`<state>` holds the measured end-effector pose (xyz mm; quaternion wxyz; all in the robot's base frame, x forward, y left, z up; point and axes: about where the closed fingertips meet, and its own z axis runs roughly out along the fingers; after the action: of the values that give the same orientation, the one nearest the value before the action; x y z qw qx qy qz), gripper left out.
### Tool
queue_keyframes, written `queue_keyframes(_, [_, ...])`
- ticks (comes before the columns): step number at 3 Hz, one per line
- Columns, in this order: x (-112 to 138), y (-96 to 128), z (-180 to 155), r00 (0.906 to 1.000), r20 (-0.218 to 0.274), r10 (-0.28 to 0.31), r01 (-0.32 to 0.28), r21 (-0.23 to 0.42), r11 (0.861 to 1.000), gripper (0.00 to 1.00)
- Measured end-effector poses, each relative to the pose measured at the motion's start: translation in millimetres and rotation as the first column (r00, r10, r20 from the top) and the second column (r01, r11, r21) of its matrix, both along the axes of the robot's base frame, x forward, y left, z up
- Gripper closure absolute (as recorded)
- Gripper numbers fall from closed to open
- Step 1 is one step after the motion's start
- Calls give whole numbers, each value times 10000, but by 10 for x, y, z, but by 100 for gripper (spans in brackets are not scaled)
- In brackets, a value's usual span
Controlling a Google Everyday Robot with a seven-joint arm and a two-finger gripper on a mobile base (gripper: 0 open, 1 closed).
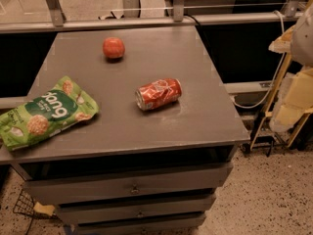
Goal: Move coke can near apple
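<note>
The coke can point(158, 93) is red with white script and lies on its side near the middle of the grey cabinet top point(195, 126), its silver end facing left. The apple point(113, 48) is small, round and reddish-orange. It sits further back and to the left, well apart from the can. My gripper is partly in view. Its pale, open fingers show at the right edge, away from both objects.
A green snack bag point(45, 112) lies flat at the left front of the top, overhanging the edge. Drawers point(132, 187) run below the front edge. A metal rail point(146, 21) crosses behind. Yellow frame and cables point(281, 102) stand to the right.
</note>
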<state>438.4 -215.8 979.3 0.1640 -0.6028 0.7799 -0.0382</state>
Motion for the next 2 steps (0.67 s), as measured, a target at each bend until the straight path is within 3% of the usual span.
queue_keyframes(1, [5, 6, 5, 10000, 39, 30, -30, 0, 10000, 0])
queue_keyframes(2, [305, 376, -228, 9794, 18, 2021, -2021, -31, 9794, 0])
